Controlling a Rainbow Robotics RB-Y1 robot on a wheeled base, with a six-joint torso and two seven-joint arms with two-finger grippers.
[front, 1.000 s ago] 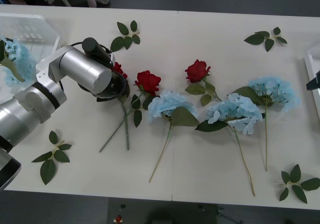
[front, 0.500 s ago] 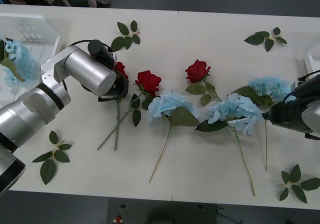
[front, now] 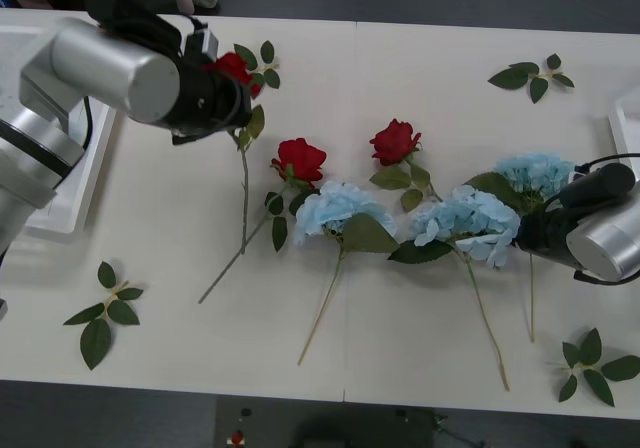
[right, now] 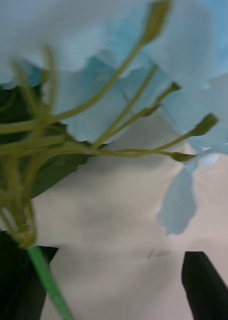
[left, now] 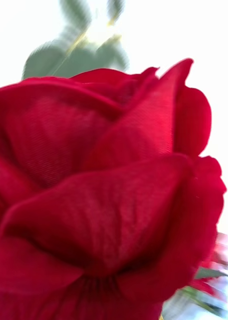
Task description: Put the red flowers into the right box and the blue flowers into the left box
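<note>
Risk: the rose [front: 232, 68] clenched in the left pincer [front: 222, 86] could swing its trailing stem into neighbouring roses; right pincer [right: 114, 290] spread around a hydrangea stem [right: 46, 280].

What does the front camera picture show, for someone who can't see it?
The left gripper holds a red rose lifted near the white basket, stem hanging. Two red roses and three blue hydrangeas lie on the white table; the right gripper is at the rightmost hydrangea.
</note>
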